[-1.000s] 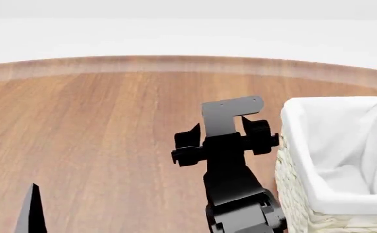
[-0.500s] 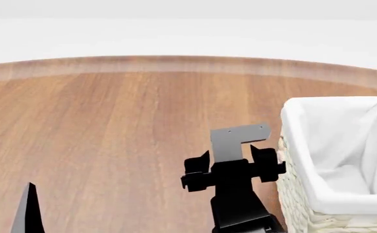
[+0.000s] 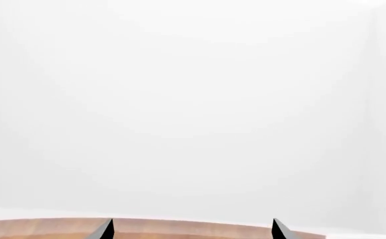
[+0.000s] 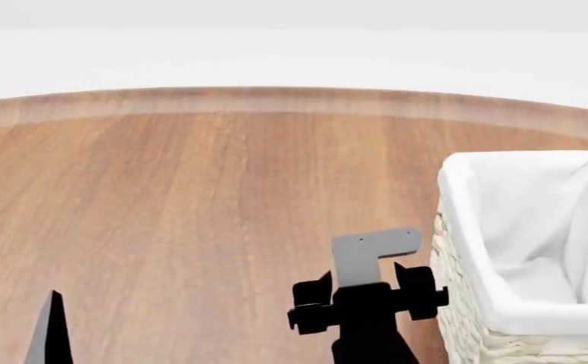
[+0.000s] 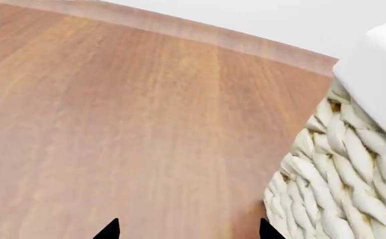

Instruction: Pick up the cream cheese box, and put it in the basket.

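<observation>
The cream cheese box is out of view in every frame. The basket [image 4: 463, 227], cream wicker with a white cloth liner over its rim, stands at the right of the head view; its woven wall also shows in the right wrist view [image 5: 339, 174]. My right gripper [image 5: 187, 230] is open and empty, its two dark fingertips wide apart over bare wood just beside the basket wall. Its wrist [image 4: 365, 303] with a grey bracket shows low in the head view, left of the basket. My left gripper [image 3: 191, 230] is open and empty; one of its fingers [image 4: 51, 330] shows at the lower left.
The round wooden table [image 4: 173, 197] fills the head view, with its curved far edge [image 4: 273, 98] against a white background. The left wrist view shows mostly white wall above a strip of the table's edge [image 3: 193, 228].
My right arm has drawn back toward me alongside the basket, sinking lower in the head view. The left finger has barely moved. The basket has not moved.
</observation>
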Robot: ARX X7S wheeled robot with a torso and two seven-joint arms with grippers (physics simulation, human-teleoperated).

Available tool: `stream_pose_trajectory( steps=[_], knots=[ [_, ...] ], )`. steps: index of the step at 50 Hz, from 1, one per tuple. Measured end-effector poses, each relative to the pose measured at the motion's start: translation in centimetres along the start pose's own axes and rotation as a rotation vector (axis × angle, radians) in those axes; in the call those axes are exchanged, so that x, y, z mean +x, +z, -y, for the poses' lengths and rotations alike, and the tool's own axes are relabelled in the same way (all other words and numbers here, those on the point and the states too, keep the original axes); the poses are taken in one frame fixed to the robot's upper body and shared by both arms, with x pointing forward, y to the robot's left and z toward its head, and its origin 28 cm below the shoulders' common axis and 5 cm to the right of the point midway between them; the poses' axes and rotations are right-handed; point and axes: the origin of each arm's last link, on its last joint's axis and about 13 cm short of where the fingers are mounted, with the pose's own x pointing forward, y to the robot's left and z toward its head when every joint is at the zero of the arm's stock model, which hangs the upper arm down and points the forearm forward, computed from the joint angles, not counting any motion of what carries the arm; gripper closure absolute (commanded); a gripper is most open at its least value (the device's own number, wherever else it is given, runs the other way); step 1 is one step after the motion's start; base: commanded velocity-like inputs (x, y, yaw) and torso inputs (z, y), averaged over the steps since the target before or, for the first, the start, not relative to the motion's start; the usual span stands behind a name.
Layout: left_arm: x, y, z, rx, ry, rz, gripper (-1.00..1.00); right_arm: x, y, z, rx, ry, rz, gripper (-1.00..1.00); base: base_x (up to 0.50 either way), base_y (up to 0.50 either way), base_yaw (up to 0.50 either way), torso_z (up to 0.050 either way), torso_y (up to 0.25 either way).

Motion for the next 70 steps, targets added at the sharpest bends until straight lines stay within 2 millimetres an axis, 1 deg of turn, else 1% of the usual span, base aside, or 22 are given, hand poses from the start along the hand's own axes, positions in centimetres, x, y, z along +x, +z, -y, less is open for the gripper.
stream_pose_trajectory(
  steps=[15, 37, 43, 52, 53, 70],
  knots=[
    [-0.1, 0.0, 0.0, -0.002, -0.01, 0.001, -1.0, -0.2, -0.7, -0.1, -0.006, 0.003, -0.019, -1.0, 0.0, 0.0, 0.0, 0.0, -0.021],
    [-0.2, 0.0, 0.1, -0.006, -0.019, 0.002, -1.0, -0.4, -1.8, -0.1, -0.006, -0.001, -0.046, -1.0, 0.0, 0.0, 0.0, 0.0, -0.217],
    [-0.2, 0.0, 0.1, -0.006, -0.02, 0.002, -1.0, -0.2, -0.8, -0.3, -0.007, 0.023, 0.015, -1.0, 0.01, 0.0, 0.0, 0.0, -0.177],
    [-0.2, -0.1, 0.1, -0.007, -0.02, 0.004, -1.0, -0.2, -0.9, 0.0, -0.004, 0.004, 0.016, -1.0, 0.0, 0.0, 0.0, 0.0, -0.002],
    [-0.1, -0.1, 0.1, -0.006, -0.02, 0.004, -1.0, -0.2, -0.9, 0.0, -0.003, 0.004, 0.017, 1.0, 0.0, 0.0, 0.0, 0.0, 0.0],
    [-0.1, -0.1, 0.1, -0.005, -0.017, 0.006, -1.0, -0.2, -1.1, 0.1, 0.008, 0.003, 0.003, 1.0, 0.0, 0.0, 0.0, 0.0, -0.001]
  ],
)
